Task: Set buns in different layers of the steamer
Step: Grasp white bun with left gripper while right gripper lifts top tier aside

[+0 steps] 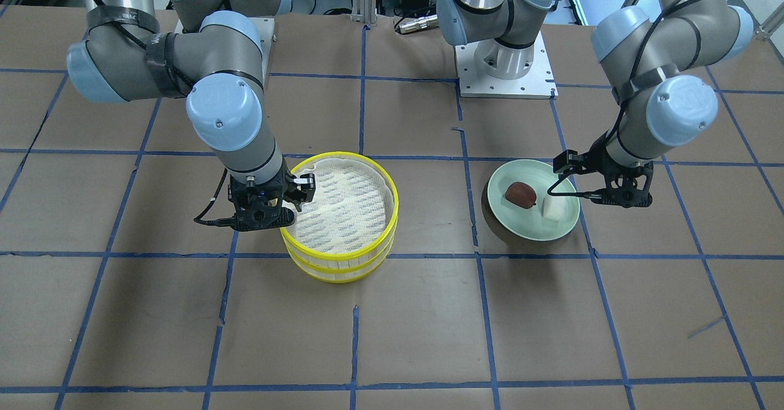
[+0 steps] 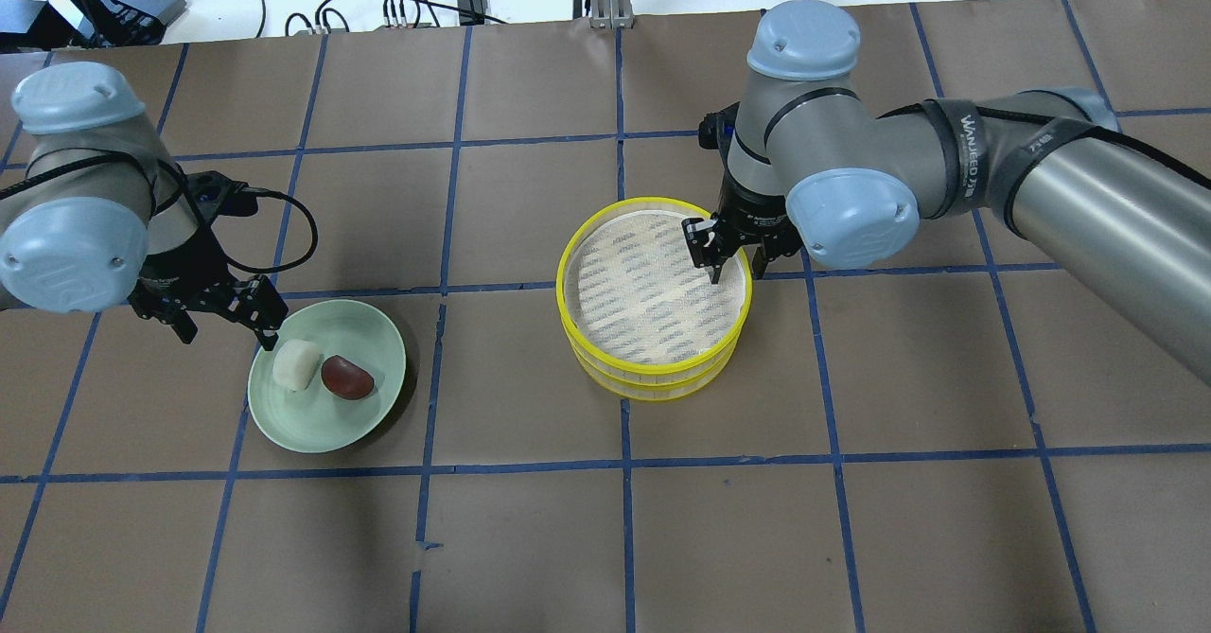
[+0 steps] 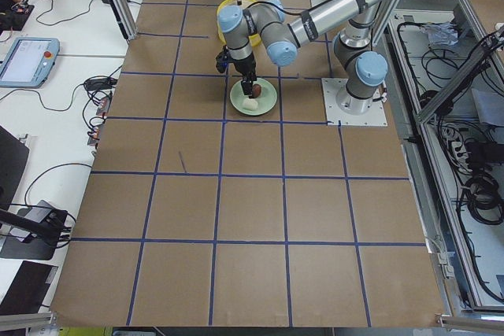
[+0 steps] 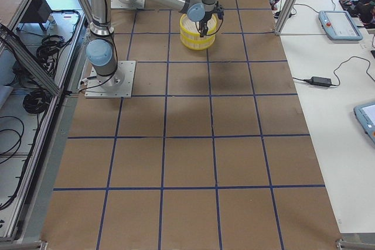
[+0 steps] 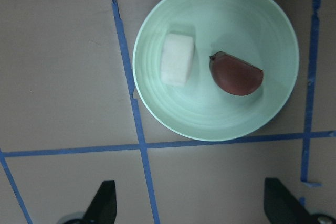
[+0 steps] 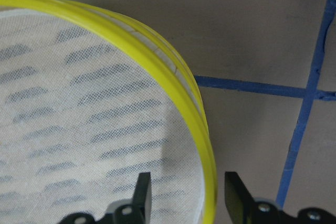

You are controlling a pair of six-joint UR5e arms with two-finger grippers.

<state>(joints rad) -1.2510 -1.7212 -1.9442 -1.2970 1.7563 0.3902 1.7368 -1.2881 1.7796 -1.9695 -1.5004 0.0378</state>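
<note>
Two steamer layers are stacked, the top layer (image 1: 343,255) (image 2: 653,368) empty above the lower layer (image 1: 343,277) (image 2: 662,390). The reddish-brown bun (image 1: 520,195) (image 2: 347,377) (image 5: 236,74) and the white bun (image 1: 553,208) (image 2: 296,365) (image 5: 177,59) lie side by side on a pale green plate (image 1: 527,229) (image 2: 312,425) (image 5: 220,119). My left gripper (image 2: 227,330) (image 1: 618,198) (image 5: 191,203) is open and empty, above the table just beside the plate. My right gripper (image 2: 736,262) (image 6: 189,192) is open and straddles the top layer's yellow rim (image 6: 173,77), one finger inside, one outside.
The table is brown paper with a grid of blue tape lines (image 2: 624,467). The arm bases (image 1: 505,60) stand at the robot's edge. Cables and boxes (image 2: 397,8) lie beyond the far edge.
</note>
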